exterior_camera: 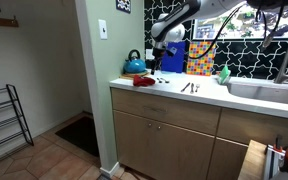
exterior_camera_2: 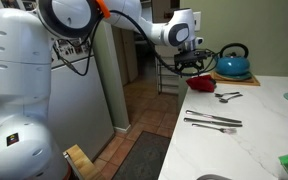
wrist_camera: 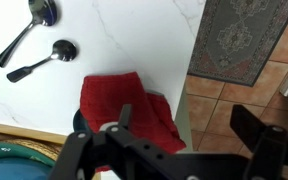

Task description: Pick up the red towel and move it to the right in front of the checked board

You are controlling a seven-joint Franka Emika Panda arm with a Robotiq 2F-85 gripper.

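Note:
The red towel (wrist_camera: 119, 105) lies crumpled on the white counter at its corner edge, and it shows in both exterior views (exterior_camera: 144, 80) (exterior_camera_2: 202, 85). My gripper (wrist_camera: 189, 125) is open and empty. It hangs above the towel, with one finger over the cloth and the other out past the counter edge over the floor. The gripper also shows in both exterior views (exterior_camera: 160, 55) (exterior_camera_2: 189, 52). The checked board (exterior_camera: 199, 56) leans against the back wall, further along the counter from the towel.
A teal kettle (exterior_camera: 134, 65) (exterior_camera_2: 232, 62) stands just behind the towel. Two spoons (wrist_camera: 39, 45) (exterior_camera_2: 227, 96) lie beside it, and a fork and two knives further along. A sink (exterior_camera: 269, 90) lies beyond. A rug (wrist_camera: 239, 40) covers the tiled floor below.

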